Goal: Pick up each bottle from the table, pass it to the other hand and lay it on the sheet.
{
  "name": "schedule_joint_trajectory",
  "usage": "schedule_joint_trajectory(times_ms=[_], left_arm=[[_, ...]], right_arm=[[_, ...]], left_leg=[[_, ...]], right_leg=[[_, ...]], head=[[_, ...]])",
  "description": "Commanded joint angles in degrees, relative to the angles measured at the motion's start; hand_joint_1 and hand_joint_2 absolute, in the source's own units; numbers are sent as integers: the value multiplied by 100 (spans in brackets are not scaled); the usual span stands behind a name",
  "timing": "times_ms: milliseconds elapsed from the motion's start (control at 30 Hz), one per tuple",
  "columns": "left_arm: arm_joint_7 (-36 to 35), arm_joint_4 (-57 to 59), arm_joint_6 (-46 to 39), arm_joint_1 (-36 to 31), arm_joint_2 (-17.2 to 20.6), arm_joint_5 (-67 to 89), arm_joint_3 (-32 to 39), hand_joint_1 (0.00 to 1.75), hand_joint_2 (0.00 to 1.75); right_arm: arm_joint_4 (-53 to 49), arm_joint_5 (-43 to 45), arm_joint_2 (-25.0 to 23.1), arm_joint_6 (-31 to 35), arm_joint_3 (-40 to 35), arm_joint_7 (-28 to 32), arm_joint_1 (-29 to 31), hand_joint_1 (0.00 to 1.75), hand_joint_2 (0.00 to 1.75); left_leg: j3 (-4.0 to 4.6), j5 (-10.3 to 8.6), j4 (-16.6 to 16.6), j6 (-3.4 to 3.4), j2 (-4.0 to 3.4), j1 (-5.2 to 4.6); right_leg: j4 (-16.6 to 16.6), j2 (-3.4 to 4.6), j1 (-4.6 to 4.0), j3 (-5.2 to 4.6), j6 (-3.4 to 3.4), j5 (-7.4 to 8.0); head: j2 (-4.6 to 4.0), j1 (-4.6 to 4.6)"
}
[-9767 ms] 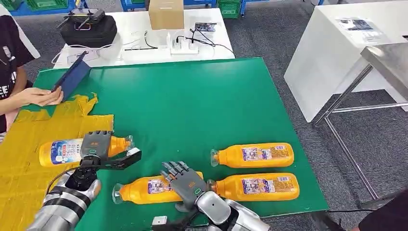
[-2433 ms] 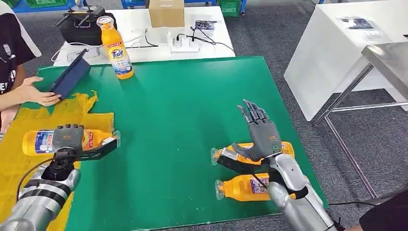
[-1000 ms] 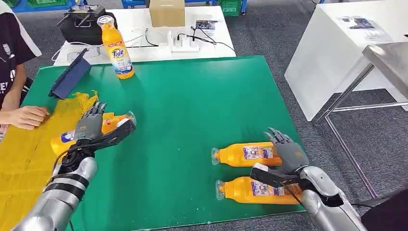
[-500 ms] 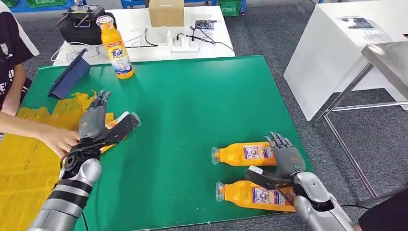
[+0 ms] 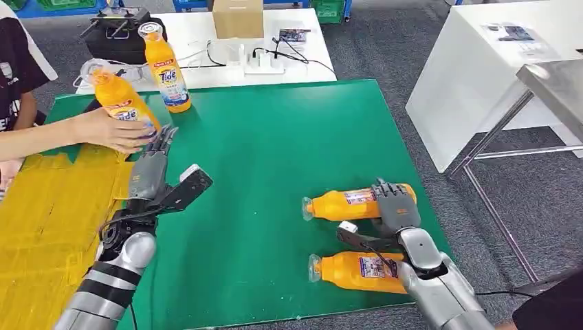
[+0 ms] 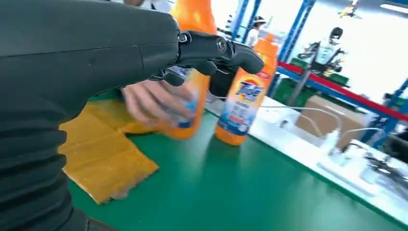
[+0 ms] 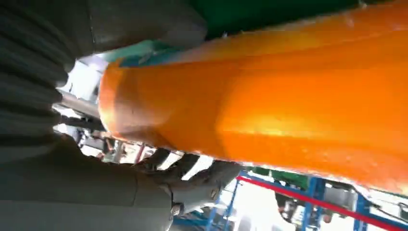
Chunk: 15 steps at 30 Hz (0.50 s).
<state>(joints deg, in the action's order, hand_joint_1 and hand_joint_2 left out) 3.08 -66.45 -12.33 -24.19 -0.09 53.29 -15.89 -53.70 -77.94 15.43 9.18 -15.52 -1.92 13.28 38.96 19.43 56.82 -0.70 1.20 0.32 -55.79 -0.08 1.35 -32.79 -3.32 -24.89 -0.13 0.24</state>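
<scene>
- Lower right of the head frame: right hand (image 5: 393, 206) sits over the base end of the farther lying bottle (image 5: 342, 204), fingers draped over it and thumb tucked against its near side. The right wrist view has orange body right against the palm, fingers curling round the far side. I read that as a grip on the bottle, though whether it has lifted off the table (image 5: 275, 151) I can't tell.
- That bottle's long axis runs left-right across the frame, cap to the left, base under the hand.
- Second lying bottle (image 5: 357, 269) is just nearer the robot, parallel, cap also left, partly behind the right forearm.
- Left hand (image 5: 155, 180) is centre-left, fingers straight and spread, pointing up-frame, holding nothing. It's well apart from the right hand, with bare green table between them.
- Yellow sheet (image 5: 48, 206) lies at the left edge, just beside the left hand, so the handover has to travel leftward.
- Upper left: a person's hand (image 5: 113, 130) holds a tilted bottle (image 5: 124, 103) just past the left fingertips; an upright Tide bottle (image 5: 165, 65) stands behind it.
- Judgement: the right arm owns this pick; it needs to lift and swing left.
</scene>
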Motion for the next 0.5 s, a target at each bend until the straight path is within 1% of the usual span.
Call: schedule_joint_trajectory(times_ms=[33, 67, 100, 133, 167, 200, 233, 267, 333, 367, 400, 433, 467, 500], left_arm=[[81, -74, 5, -46, 21, -122, -303, 0, 175], [115, -112, -4, -38, 20, -146, -350, 0, 175], [139, -125, -4, -40, 15, -169, -370, 0, 175], [168, -136, 4, -47, -5, -197, -413, 0, 175], [178, -152, 7, -45, 3, -244, -458, 0, 175], [170, -175, 4, -30, 9, -270, -473, 0, 175], [155, -243, -4, 27, 13, -326, -462, 0, 175], [140, -362, 20, 98, 39, -401, -464, 0, 175], [207, -863, 293, 437, 81, -857, -366, 0, 175], [268, -1191, 435, 653, 112, -1077, -326, 0, 175], [267, -1257, 443, 702, 128, -1085, -321, 0, 175], [267, -1257, 443, 702, 128, -1085, -321, 0, 175], [267, -1257, 443, 702, 128, -1085, -321, 0, 175], [267, -1257, 443, 702, 128, -1085, -321, 0, 175]], right_arm=[[1160, 190, -217, -166, -112, 200, 434, 173, 175], [1242, 277, -192, -282, -98, 265, 453, 171, 175], [1284, 336, -180, -338, -80, 312, 463, 175, 175], [1349, 405, -149, -394, -58, 366, 483, 171, 175], [1391, 426, -157, -224, -55, 360, 513, 175, 175], [1407, 435, -186, -106, -40, 348, 534, 175, 175], [1312, 437, -260, 117, -10, 290, 539, 175, 175], [1165, 397, -331, 302, 17, 195, 517, 175, 175], [80, 441, -687, 1101, 377, 28, 159, 175, 175], [-771, 608, -930, 1437, 579, 83, -147, 175, 175], [-930, 612, -955, 1400, 584, 84, -201, 175, 175], [-930, 612, -955, 1400, 584, 84, -201, 175, 175], [-930, 612, -955, 1400, 584, 84, -201, 175, 175], [-930, 612, -955, 1400, 584, 84, -201, 175, 175]], left_leg=[[-26, 11, 3, 3, -9, 7], [-32, 15, 4, 3, -12, 8], [-30, 13, 3, 3, -10, 7], [-24, 7, 0, 1, -4, 8], [-38, 14, 5, 1, -5, 9], [-32, 7, 2, 0, -1, 6], [-42, 13, 6, 0, -2, 8], [-43, 7, 1, 0, -3, 7], [-60, 15, 3, 2, -14, 8], [-58, 16, 1, 5, -24, 7], [-41, 10, -6, 4, -25, 4], [-43, 18, -4, 7, -41, 5], [-41, 10, 1, -3, -28, 4], [-38, 14, 8, -2, -24, 2]], right_leg=[[7, 1, -10, 30, 15, -7], [7, 3, -11, 35, 18, -10], [7, 1, -11, 33, 17, -8], [9, -3, -10, 28, 12, -5], [8, -5, -13, 42, 18, -12], [6, -6, -8, 26, 12, -7], [6, -8, -12, 34, 18, -12], [9, -5, -10, 6, 13, -6], [8, 5, -12, 3, 20, -9], [6, 17, -10, -3, 22, -8], [9, 23, -7, -3, 15, -1], [6, 36, -9, 21, 22, -5], [3, 23, -8, 42, 9, -2], [-6, 18, -7, 40, 12, -9]], head=[[0, 0], [0, -2], [0, 0], [0, 0], [0, 0], [0, 0], [0, 0], [0, 0], [0, 2], [0, 2], [0, 2], [0, 0], [0, 2], [0, 2]])
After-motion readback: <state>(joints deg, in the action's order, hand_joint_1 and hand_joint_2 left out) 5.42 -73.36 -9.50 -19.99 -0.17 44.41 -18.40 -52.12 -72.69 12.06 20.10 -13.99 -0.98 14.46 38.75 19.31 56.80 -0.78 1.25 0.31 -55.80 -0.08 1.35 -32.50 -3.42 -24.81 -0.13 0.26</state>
